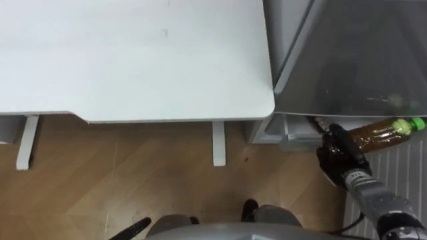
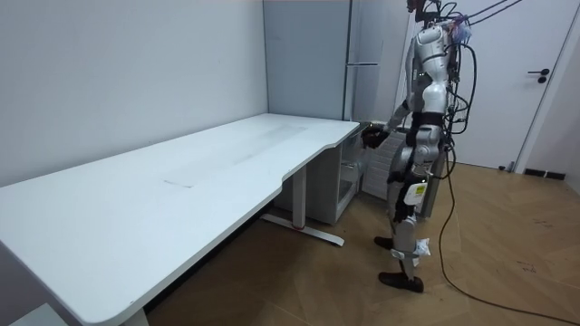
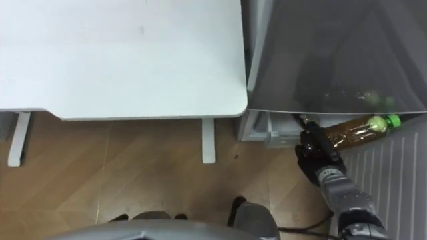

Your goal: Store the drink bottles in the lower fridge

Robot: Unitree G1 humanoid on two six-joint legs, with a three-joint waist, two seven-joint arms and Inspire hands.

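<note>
An amber drink bottle (image 1: 380, 130) with a green cap lies on its side, cap pointing right, at the lower edge of the grey fridge (image 1: 360, 60). My right hand (image 1: 340, 157), dark-fingered, is curled round the bottle's base end and holds it just below the grey front, at the opening underneath. In the room view I stand at the desk's far end, facing the tall grey fridge (image 2: 372, 54), with that hand (image 2: 370, 136) held out at waist height before it.
A white desk (image 1: 133, 60) fills the left, its rounded corner almost touching the fridge. Its white legs (image 1: 218, 143) stand on the wooden floor. A white ribbed panel (image 1: 400, 177) lies at the lower right. A closed door (image 2: 544, 81) is behind me.
</note>
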